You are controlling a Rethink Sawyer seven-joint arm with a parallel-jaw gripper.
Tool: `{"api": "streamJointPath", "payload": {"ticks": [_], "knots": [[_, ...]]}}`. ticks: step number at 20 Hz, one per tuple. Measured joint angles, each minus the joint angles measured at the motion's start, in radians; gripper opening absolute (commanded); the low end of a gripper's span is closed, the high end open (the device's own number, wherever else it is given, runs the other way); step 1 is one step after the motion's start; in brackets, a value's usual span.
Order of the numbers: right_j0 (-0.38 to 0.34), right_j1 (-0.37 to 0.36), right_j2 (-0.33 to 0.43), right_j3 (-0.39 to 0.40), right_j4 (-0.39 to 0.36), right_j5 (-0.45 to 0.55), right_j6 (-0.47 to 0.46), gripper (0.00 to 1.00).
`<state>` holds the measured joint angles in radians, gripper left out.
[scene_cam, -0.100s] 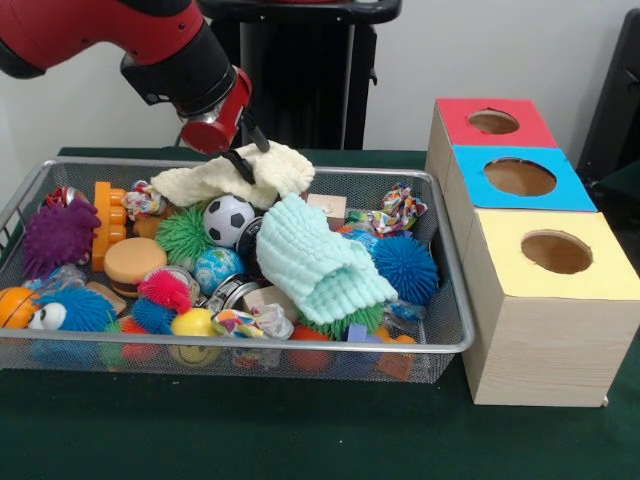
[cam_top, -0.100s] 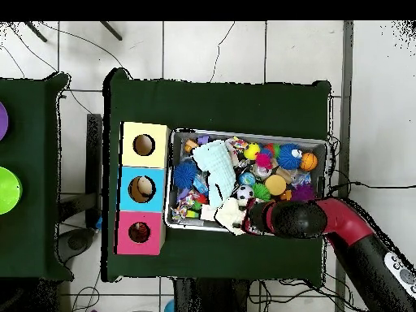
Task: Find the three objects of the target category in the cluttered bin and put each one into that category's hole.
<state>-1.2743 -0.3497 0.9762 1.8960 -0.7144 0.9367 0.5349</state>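
No legible text, labels, brands or numbers on anything in either view. Only a printed smiley face on the yellow ball, near left in the bin.

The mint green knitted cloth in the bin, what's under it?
The mint green knitted cloth drapes over a green spiky ball peeking out below and a wooden block; anything else beneath is covered.

A cream cloth is seen draped at the bin's upper centre; a mint cloth is laid lower right of it.
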Motion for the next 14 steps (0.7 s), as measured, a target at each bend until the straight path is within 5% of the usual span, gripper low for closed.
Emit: {"api": "streamJointPath", "payload": {"ticks": [14], "knots": [[0.003,0.001,-0.001,0.0,0.001,-0.097,0.0,1.0]]}}
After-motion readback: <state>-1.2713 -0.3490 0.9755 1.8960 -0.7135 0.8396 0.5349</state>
